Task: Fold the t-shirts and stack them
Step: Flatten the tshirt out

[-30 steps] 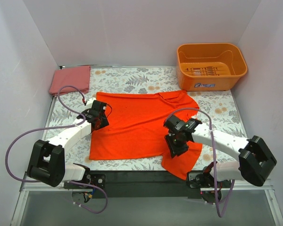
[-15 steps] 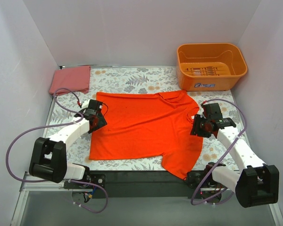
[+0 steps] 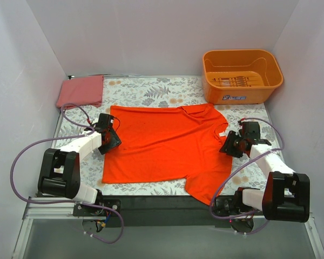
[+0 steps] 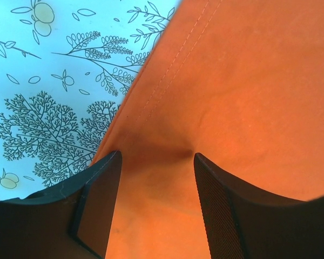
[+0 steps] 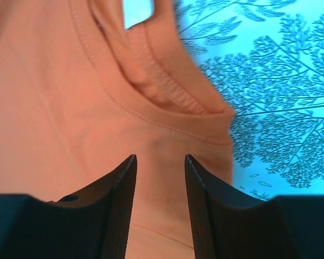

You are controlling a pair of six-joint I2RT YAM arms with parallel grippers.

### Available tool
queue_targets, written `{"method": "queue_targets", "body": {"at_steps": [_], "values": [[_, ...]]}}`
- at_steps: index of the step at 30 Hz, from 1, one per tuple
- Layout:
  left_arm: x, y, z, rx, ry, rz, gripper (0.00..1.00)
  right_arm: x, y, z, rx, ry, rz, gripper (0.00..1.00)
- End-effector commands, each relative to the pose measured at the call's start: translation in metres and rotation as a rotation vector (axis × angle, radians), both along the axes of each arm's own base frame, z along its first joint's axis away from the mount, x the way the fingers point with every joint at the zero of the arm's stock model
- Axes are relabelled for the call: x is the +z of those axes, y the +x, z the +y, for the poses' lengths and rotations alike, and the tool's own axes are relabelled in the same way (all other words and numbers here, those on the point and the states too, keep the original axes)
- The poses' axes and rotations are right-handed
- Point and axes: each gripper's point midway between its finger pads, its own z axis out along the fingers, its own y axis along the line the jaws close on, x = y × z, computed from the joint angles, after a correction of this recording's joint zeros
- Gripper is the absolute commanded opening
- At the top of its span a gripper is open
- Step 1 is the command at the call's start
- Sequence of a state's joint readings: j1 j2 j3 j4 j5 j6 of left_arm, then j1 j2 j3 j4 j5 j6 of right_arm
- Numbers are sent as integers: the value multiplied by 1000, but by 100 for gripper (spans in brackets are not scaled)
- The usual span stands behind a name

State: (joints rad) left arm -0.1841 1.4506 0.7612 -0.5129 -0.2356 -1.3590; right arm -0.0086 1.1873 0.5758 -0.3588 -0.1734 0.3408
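**Orange-red t-shirt flat on the tabletop; both jaws spread at opposite edges, nothing pinched.**

The orange-red t-shirt (image 3: 162, 143) is laid open at the middle of the tabletop (image 3: 151, 89), with the collar (image 5: 167, 102) toward the right arm. The pinkish-red t-shirt (image 3: 80, 90) is kept folded at the far left corner, well apart. The left jaws are held spread over the stitched hem (image 4: 151, 91), with the cloth slightly puckered between them. The right jaws are held spread just beside the collar. Whether the tips already press the cloth cannot be told with certainty from the wrist views. Risk noted: if the jaws are closed too shallow, the hem may slip or only one layer may be caught, and a skewed fold would result. If the two edges are lifted unevenly, the shirt could be dragged sideways. The orange tub (image 3: 216, 91) at the far right is not involved.
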Motion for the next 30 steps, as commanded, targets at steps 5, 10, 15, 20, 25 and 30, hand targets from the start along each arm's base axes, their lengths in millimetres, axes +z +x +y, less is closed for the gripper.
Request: {"method": "queue_targets", "body": {"at_steps": [5, 10, 15, 20, 25, 30], "values": [[-2, 2, -2, 8, -33, -5, 54, -24, -15, -16, -88, 29, 43, 47], [-11, -7, -2, 7, -34, 28, 54, -36, -36, -28, -150, 44, 106, 47], [-5, -6, -2, 8, -33, 14, 54, -29, -42, -31, -194, 57, 96, 48], [21, 8, 0, 10, -27, -59, 54, 17, -10, -37, -216, 48, -122, 48], [39, 39, -7, -4, -41, -121, 54, 66, 38, -19, -141, 174, -344, 41], [44, 81, -21, -18, -81, -147, 53, 90, 87, 7, -16, 257, -425, 40]]}}
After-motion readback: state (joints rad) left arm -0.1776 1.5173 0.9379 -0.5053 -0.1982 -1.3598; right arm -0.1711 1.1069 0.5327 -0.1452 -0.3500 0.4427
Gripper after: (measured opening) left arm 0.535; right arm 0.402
